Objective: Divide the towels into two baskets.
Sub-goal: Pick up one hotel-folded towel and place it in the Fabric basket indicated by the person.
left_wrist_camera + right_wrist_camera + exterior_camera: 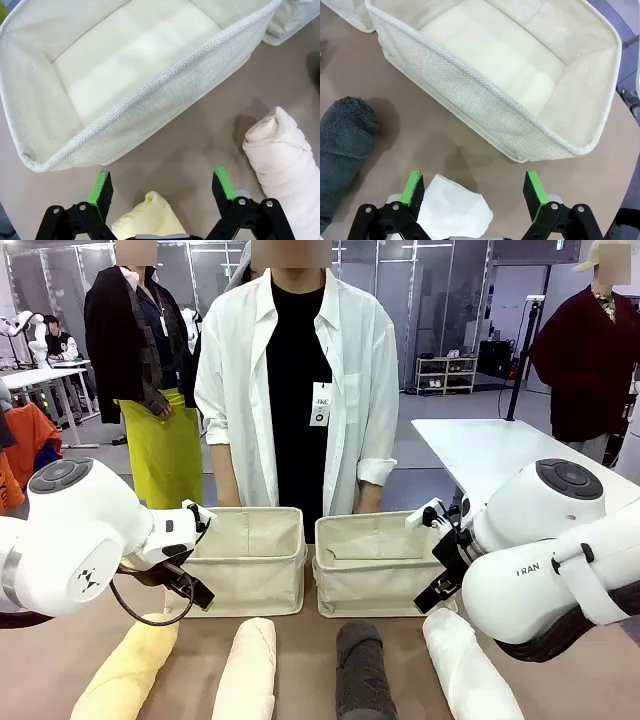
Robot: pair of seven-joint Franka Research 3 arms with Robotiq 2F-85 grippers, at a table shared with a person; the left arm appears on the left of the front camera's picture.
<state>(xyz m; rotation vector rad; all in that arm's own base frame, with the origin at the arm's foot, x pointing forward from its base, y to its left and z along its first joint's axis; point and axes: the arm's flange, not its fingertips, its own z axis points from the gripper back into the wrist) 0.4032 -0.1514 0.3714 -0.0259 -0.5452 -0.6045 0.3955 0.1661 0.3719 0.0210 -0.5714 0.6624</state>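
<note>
brown table (305, 650): left claw (161, 175) spread wide above yellow towel (147, 219), right claw (472, 176) wide above white towel (452, 211).

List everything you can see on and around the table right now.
Towels: four, in a row along the near edge; yellow towel, cream towel, grey towel, white towel, left to right.
Baskets: two, beige, empty, side by side behind the towels; left basket, right basket.
Table: one, brown, under it all.
Side table: one, white, far right.
Person: one, white shirt over black, standing behind the baskets.
Grippers: two, black with green pads, both open; left gripper above the yellow towel's end, right gripper above the white towel's end.
</note>
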